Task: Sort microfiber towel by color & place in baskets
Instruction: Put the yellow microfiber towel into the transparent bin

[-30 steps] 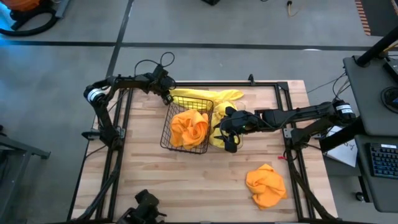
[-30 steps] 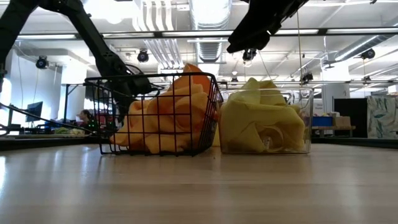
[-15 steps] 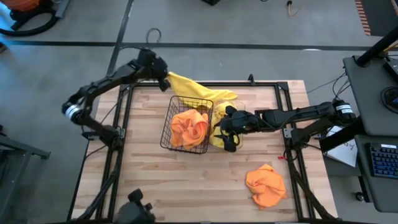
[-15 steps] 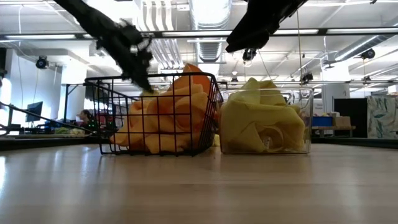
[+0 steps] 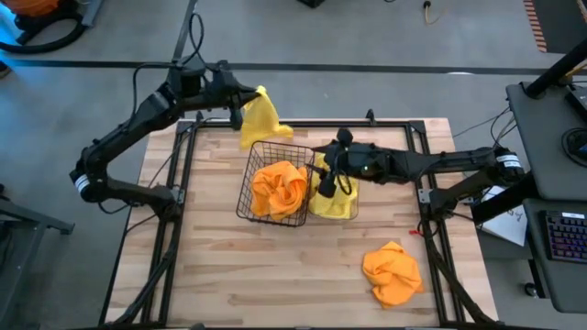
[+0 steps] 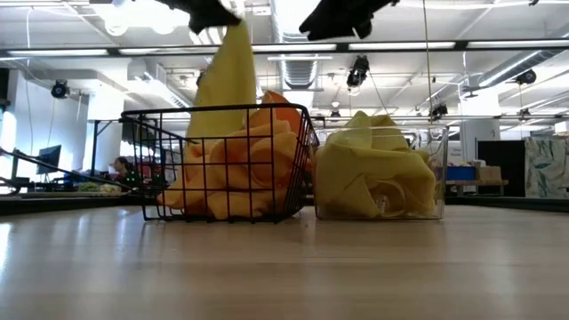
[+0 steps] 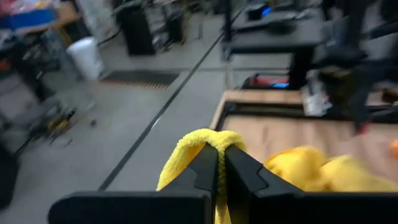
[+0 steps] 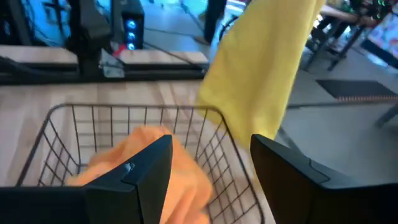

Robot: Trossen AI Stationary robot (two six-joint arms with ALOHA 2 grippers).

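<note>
Pinched by one edge between the closed fingers of the left hand, the yellow towel hangs limp below it, light and floppy, while the right hand, fingers apart, hovers above the wire basket.

A light wooden butcher-block table, framed by black metal rails, is being viewed from above and from tabletop level. Two small baskets are being carried on it, side by side and touching, toward the far middle. The black wire basket is being filled by orange towels. The clear plastic basket, just to its right, is being filled by yellow towels. A loose orange towel is being left crumpled on the wood near the front right, well apart from the baskets.
</note>
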